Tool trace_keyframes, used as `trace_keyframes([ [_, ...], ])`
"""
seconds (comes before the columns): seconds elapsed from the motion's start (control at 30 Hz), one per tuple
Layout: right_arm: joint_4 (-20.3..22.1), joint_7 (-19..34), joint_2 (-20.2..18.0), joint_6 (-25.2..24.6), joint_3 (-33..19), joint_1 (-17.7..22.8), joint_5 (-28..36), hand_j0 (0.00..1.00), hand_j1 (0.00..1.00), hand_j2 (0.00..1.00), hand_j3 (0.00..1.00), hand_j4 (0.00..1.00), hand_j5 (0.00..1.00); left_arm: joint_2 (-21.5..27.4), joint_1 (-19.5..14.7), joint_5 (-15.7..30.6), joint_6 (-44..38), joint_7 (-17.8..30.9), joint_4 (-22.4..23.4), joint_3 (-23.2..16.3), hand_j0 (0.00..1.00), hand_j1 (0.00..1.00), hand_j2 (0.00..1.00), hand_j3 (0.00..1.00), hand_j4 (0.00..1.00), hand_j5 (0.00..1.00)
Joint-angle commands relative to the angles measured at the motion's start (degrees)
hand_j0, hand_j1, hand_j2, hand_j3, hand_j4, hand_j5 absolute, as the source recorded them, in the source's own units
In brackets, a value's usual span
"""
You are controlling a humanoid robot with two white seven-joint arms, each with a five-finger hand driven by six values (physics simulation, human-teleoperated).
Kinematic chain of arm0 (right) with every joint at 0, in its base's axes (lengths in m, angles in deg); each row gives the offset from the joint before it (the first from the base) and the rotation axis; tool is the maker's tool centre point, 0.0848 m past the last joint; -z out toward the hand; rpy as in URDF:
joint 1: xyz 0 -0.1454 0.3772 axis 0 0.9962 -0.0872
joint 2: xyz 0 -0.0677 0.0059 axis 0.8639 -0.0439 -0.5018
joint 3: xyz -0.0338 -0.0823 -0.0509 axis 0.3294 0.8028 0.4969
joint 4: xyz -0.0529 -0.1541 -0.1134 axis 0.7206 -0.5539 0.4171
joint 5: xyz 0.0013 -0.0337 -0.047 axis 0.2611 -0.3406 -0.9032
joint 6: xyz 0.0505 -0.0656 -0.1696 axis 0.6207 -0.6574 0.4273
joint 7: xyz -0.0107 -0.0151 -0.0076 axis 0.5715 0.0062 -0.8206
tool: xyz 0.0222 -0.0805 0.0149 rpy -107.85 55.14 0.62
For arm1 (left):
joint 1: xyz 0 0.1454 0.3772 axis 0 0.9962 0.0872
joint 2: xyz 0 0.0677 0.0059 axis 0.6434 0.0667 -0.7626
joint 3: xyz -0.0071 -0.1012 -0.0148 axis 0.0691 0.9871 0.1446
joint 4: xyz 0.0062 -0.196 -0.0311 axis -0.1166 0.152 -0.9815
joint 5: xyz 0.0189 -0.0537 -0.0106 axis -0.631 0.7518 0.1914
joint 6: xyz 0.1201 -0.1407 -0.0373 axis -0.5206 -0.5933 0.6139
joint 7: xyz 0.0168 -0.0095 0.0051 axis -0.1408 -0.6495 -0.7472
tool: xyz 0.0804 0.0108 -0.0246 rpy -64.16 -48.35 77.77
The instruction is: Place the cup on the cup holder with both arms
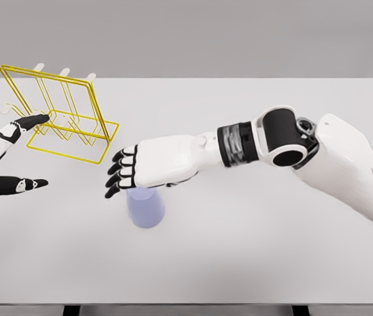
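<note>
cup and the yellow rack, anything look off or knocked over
Nothing spilled or damaged. The lilac cup stands on the table, partly hidden under the right hand, whose fingers look only loosely curled above it. The yellow wire cup holder rests flat on its base with its frame leaning back. The left hand is open beside it.

A flat, pale white rectangular bench (252, 263) fills nearly the whole view, its far edge running straight across. Behind it stands a plain grey wall (206, 33). Dark legs (299, 310) show under the near edge.
</note>
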Motion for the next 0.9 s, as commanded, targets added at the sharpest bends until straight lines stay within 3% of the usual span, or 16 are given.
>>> trace_keyframes([
  [0.0,0.1,-0.04,-0.73,-0.21,-8.54,0.18,0.46,1.0,1.0,1.0,1.0,1.0,1.0,0.11,0.0,0.29,-0.03,-0.03,-0.05,0.04,1.0,1.0,1.0,1.0,1.0,1.0],
  [0.03,-0.34,-0.04,-2.13,-0.21,-15.92,1.14,1.17,1.0,1.0,1.0,1.0,1.0,1.0,0.11,0.0,0.29,-0.03,-0.03,0.04,0.21,1.0,1.0,1.0,1.0,1.0,1.0],
  [0.1,-0.6,-0.04,-6.96,-0.21,-32.09,6.94,2.13,1.0,1.0,1.0,1.0,1.0,1.0,0.11,0.0,0.29,-0.03,0.59,0.04,0.3,1.0,1.0,1.0,1.0,1.0,1.0],
  [0.13,-0.78,-0.04,-9.6,-0.21,-36.05,10.27,2.31,1.0,1.0,1.0,1.0,1.0,1.0,0.2,0.0,0.29,-0.03,0.77,0.21,0.48,1.0,1.0,1.0,1.0,1.0,1.0],
  [0.2,-0.43,-0.04,-13.21,-0.21,-43.35,21.26,2.13,1.0,1.0,1.0,1.0,1.0,1.0,0.47,-0.09,0.03,-0.03,0.77,0.21,0.74,1.0,1.0,1.0,1.0,1.0,1.0],
  [0.3,-0.08,-0.04,-13.83,-0.21,-44.67,29.96,2.22,1.0,1.0,1.0,1.0,1.0,1.0,0.47,-0.61,-3.66,-0.03,0.68,0.21,2.85,1.0,1.0,1.0,1.0,1.0,1.0],
  [0.4,-0.08,-0.04,-13.21,-0.21,-49.59,37.87,2.05,1.0,1.0,1.0,1.0,1.0,1.0,1.25,-0.97,-7.17,-0.03,0.68,0.04,2.94,1.0,1.0,1.0,1.0,1.0,1.0],
  [0.5,0.1,-0.04,-12.68,-0.21,-56.36,45.17,2.13,1.0,1.0,1.0,1.0,1.0,1.0,6.18,-2.81,-11.22,-0.03,0.68,-0.31,3.11,1.0,1.0,1.0,1.0,1.0,1.0],
  [0.57,1.68,-0.04,-12.68,-0.21,-60.58,47.11,2.22,1.0,1.0,1.0,1.0,1.0,1.0,6.62,-5.36,-13.5,-0.03,0.68,-0.93,3.2,1.0,1.0,1.0,1.0,1.0,1.0],
  [0.73,3.53,-0.04,-11.02,-0.21,-57.6,47.37,2.13,1.0,1.0,1.0,1.0,1.0,1.0,14.88,-5.27,-15.79,-0.03,1.64,-1.81,2.32,1.0,1.0,1.0,1.0,1.0,1.0],
  [0.87,3.62,-0.04,-11.01,-0.21,-57.95,48.08,2.05,1.0,1.0,1.0,1.0,1.0,1.0,21.21,-6.06,-11.49,-0.03,10.25,-1.98,1.62,1.0,1.0,1.0,1.0,1.0,1.0],
])
